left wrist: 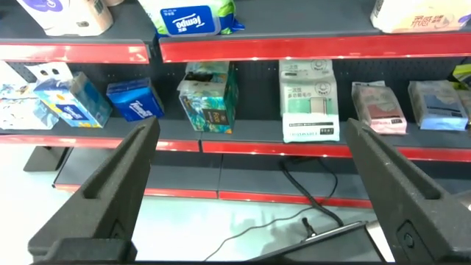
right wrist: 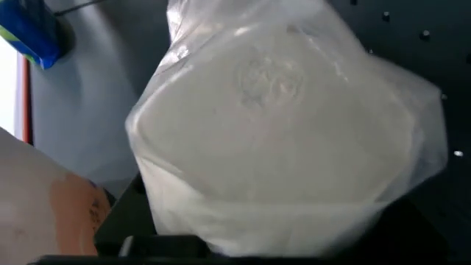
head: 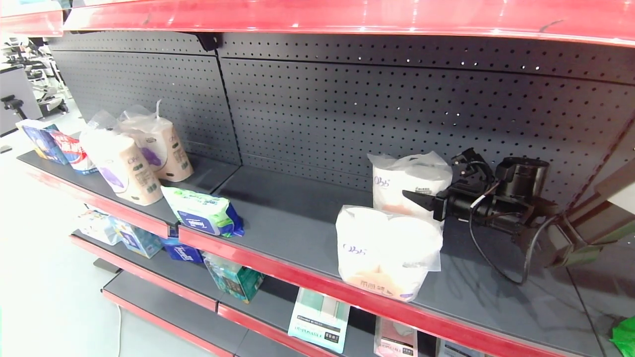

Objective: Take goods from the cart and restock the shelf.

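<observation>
Near roll pack: white rolls in clear wrap, standing upright at the front edge of the shelf, in its right bay.
Left hand: released, its two dark fingers spread wide; it hangs low in front of the lower shelves.
Lower shelves: a blue pack on the left, then a teal box, then a green-and-white pack, with smaller packets farther right. A dark cable lies on the floor below.
Wipes pack: green, white and blue, lying flat at the shelf's front edge, well left of the near roll pack and just right of the joint between the two bays.
Right hand: reaches in from the right, level with the far roll pack and right against it. Whether it is clenched on the pack or has released it, I cannot tell.
Far roll pack: same white rolls in clear wrap, upright on the shelf just behind the near one and slightly to its right. Seen close up, its wrap is bunched at the top.
Tall roll packs: two peach-labelled packs in the left bay, one nearer, one behind it.
Far-left packs: one blue and one red-and-white, at the shelf's left end.
Pegboard: dark perforated back wall behind everything.
</observation>
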You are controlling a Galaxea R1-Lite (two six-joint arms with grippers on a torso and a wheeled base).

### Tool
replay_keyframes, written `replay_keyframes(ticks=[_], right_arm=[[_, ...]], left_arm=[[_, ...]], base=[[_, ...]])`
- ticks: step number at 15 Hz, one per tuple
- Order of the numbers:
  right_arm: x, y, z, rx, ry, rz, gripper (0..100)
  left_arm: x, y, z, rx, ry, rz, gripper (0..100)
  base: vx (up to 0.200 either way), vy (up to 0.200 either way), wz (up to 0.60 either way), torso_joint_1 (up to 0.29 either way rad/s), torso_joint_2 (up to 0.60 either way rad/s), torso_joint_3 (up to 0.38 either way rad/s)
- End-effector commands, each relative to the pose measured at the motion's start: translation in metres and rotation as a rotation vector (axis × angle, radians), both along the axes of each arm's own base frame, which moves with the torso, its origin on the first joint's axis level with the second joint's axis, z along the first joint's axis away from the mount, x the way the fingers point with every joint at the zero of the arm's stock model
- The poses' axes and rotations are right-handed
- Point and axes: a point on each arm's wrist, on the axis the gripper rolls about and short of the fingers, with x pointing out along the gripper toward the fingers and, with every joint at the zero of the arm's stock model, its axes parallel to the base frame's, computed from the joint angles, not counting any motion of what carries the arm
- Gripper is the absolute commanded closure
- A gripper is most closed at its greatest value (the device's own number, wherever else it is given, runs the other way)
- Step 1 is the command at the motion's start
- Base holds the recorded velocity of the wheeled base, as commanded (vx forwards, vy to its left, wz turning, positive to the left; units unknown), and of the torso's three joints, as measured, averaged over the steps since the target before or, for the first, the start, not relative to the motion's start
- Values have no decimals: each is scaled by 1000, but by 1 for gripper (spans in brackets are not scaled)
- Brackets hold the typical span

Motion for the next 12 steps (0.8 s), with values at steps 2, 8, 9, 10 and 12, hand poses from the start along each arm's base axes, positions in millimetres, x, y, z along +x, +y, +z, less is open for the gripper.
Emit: replay_keyframes(ticks=[2, 8, 9, 10, 12], right_arm=[[-5, -9, -3, -26, 4, -13, 100], [-13, -21, -13, -75, -12, 73, 100], [-14, -21, -15, -87, -20, 90, 100], [-14, -21, -15, -95, -30, 103, 100], [-17, -21, -15, -101, -36, 121, 100]], left_arm=[[0, 0, 1, 0, -2, 1, 0], [8, -1, 6, 0, 0, -1, 0], [9, -2, 6, -1, -2, -2, 0], [10, -2, 7, -1, -2, -4, 0], [10, -2, 7, -2, -3, -4, 0]], base=[[0, 0, 0, 0, 0, 0], [0, 0, 0, 0, 0, 0], [0, 0, 0, 0, 0, 0], [0, 0, 0, 0, 0, 0], [0, 0, 0, 0, 0, 0]])
